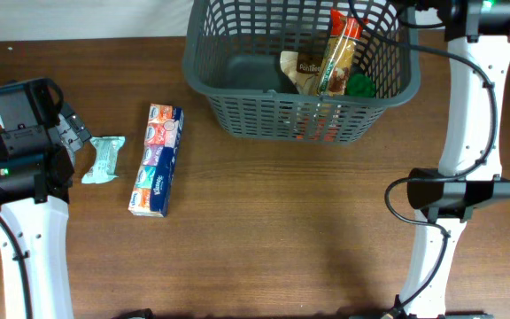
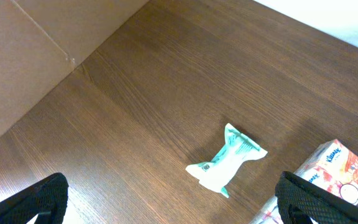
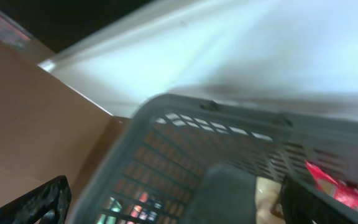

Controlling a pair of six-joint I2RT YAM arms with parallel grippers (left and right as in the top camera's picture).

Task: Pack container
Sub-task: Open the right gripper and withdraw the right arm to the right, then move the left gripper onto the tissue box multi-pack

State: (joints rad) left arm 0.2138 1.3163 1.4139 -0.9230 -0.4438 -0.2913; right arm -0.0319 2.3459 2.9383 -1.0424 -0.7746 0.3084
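Note:
The dark grey basket (image 1: 237, 111) stands at the back of the table, right of centre. It holds a beige packet (image 1: 304, 71), a long orange snack packet (image 1: 339, 53) leaning upright and a green item (image 1: 359, 85). A small white and teal packet (image 1: 104, 159) and a Kleenex tissue multipack (image 1: 158, 159) lie on the table at the left. My left gripper (image 2: 173, 202) is open and empty, hovering just left of the teal packet (image 2: 227, 163). My right gripper (image 3: 173, 208) is open and empty above the basket's far rim (image 3: 229, 115); that view is blurred.
The tissue multipack (image 2: 339, 173) lies just right of the teal packet. The right arm's base (image 1: 454, 190) stands at the right of the table. A red packet (image 3: 334, 186) shows inside the basket. A brown board stands at the left of the table and a white wall lies behind the table.

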